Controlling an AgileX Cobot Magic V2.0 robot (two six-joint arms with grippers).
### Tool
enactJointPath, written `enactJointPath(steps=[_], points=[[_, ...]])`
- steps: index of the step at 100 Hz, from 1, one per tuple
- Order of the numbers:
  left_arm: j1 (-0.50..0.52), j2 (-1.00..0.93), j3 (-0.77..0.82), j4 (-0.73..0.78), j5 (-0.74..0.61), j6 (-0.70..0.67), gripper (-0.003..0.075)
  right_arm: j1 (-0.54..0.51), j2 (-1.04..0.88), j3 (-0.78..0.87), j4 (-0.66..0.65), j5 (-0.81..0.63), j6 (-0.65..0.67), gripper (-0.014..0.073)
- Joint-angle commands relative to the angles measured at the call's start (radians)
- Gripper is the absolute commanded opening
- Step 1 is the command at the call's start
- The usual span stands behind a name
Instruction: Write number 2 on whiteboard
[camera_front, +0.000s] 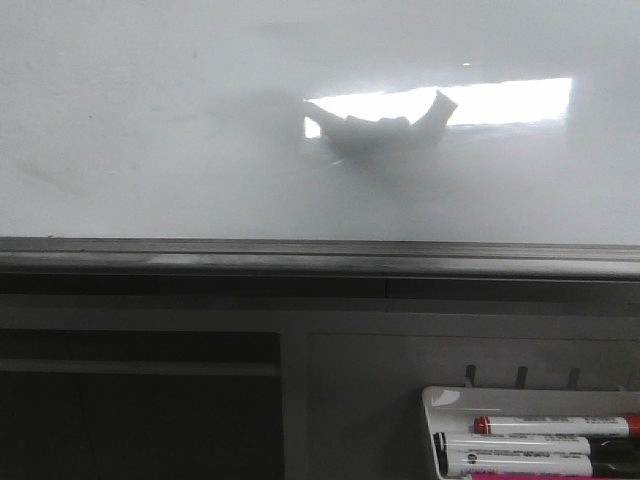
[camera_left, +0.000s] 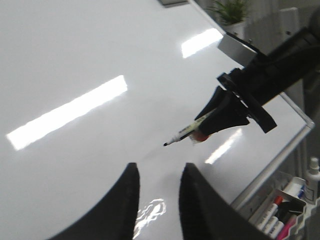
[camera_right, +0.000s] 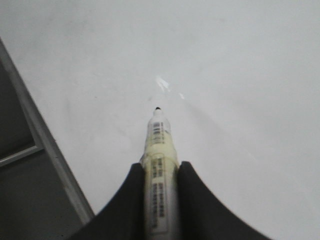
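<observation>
The whiteboard (camera_front: 150, 120) fills the upper half of the front view, glossy white with a grey edge strip (camera_front: 320, 255). No black line of a number 2 shows on it in any view. My right gripper (camera_right: 160, 167) is shut on a white marker (camera_right: 159, 145) whose black tip points at the board. I cannot tell whether the tip touches. In the left wrist view the right gripper (camera_left: 207, 125) holds the marker (camera_left: 184, 134) over the board (camera_left: 75, 55). My left gripper (camera_left: 160, 167) is open and empty, held well back from the board and the marker tip.
A small white pen tray (camera_front: 445, 400) with several markers hangs below the board at the right, and also shows in the left wrist view (camera_left: 298, 183). A blurred dark reflection (camera_front: 385, 130) lies on the board. A potted plant (camera_left: 231, 10) stands beyond the board.
</observation>
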Motion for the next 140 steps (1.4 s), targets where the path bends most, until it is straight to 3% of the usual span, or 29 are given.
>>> enactJointPath(steps=[1, 57, 81, 96, 107, 124, 140], points=[[0.006, -0.054, 0.012, 0.081, -0.028, -0.11, -0.0013, -0.034, 0.022, -0.062, 0.033, -0.05, 0.008, -0.0071], [0.006, -0.132, 0.119, -0.069, -0.046, -0.11, -0.002, -0.067, 0.173, -0.153, 0.033, -0.052, 0.087, -0.0069], [0.006, -0.132, 0.119, -0.069, -0.046, -0.11, -0.002, -0.173, 0.165, -0.153, 0.031, -0.037, 0.088, -0.0069], [0.006, -0.132, 0.119, -0.069, -0.046, -0.11, -0.002, -0.264, 0.132, -0.153, 0.024, 0.066, 0.093, -0.0059], [0.006, -0.132, 0.119, -0.069, -0.046, -0.11, -0.002, -0.306, 0.092, -0.153, -0.059, 0.152, 0.167, -0.0059], [0.006, -0.132, 0.119, -0.069, -0.048, -0.11, -0.002, -0.298, 0.073, -0.142, -0.133, 0.306, 0.301, -0.0059], [0.006, -0.132, 0.119, -0.069, -0.048, -0.11, -0.002, -0.223, 0.088, -0.067, -0.101, 0.234, 0.312, -0.0059]])
